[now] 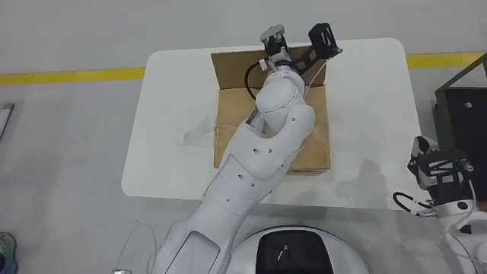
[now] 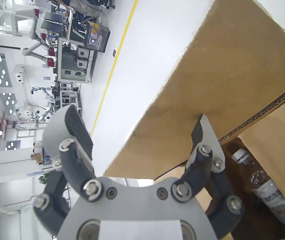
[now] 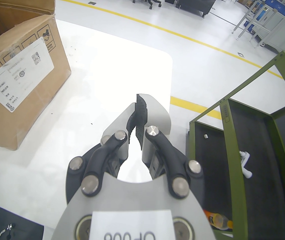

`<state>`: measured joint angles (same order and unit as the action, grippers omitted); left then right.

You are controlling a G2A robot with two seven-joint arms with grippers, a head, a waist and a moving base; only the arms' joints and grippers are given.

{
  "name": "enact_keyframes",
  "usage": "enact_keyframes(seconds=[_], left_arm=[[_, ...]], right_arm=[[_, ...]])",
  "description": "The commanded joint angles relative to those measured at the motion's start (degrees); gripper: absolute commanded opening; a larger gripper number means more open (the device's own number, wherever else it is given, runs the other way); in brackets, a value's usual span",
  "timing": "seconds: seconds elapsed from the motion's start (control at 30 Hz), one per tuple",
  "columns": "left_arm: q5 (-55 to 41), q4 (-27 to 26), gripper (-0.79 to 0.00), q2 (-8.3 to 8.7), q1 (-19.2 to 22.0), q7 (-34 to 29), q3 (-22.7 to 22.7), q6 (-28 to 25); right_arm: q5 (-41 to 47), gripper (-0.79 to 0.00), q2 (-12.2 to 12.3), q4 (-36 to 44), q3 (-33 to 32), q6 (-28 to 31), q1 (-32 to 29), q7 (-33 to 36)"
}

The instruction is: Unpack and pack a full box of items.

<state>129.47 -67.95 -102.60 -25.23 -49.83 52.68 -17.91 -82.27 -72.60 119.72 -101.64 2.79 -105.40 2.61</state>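
Observation:
An open cardboard box (image 1: 318, 125) stands mid-table, its far flap (image 1: 234, 68) raised. My left gripper (image 1: 298, 36) is open at the box's far edge, straddling that flap (image 2: 222, 58): one finger (image 2: 78, 128) is outside it, the other finger (image 2: 202, 136) rests on its inner side. A clear bottle (image 2: 266, 188) with a white cap lies inside the box below. My right gripper (image 3: 138, 116) is shut and holds nothing; it hovers over the table's near right corner (image 1: 422, 148), well away from the box (image 3: 20, 76).
A small clear item (image 1: 183, 137) lies on the white table (image 1: 365, 84) left of the box. A green cart (image 3: 235, 136) stands off the table's right side, holding an orange bottle (image 3: 217, 219) and a white part (image 3: 245, 163).

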Motion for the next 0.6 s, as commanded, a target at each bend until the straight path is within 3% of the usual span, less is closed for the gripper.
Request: enact_keyframes(seconds=[0.0, 0.23, 0.57], left_arm=[[0.3, 1.8, 0.0, -0.26, 0.8, 0.1, -0.3, -0.1], [1.6, 8.1, 0.0, -1.01, 2.7, 0.5, -0.7, 0.1], [-0.2, 7.7, 0.0, -2.47, 3.9, 1.6, -0.9, 1.8]], right_arm=[[-0.1, -0.785, 0.0, 0.0, 0.0, 0.1, 0.1, 0.0], [-0.1, -0.785, -0.1, -0.2, 0.3, 0.2, 0.3, -0.3], [-0.5, -0.785, -0.1, -0.2, 0.6, 0.5, 0.6, 0.2]])
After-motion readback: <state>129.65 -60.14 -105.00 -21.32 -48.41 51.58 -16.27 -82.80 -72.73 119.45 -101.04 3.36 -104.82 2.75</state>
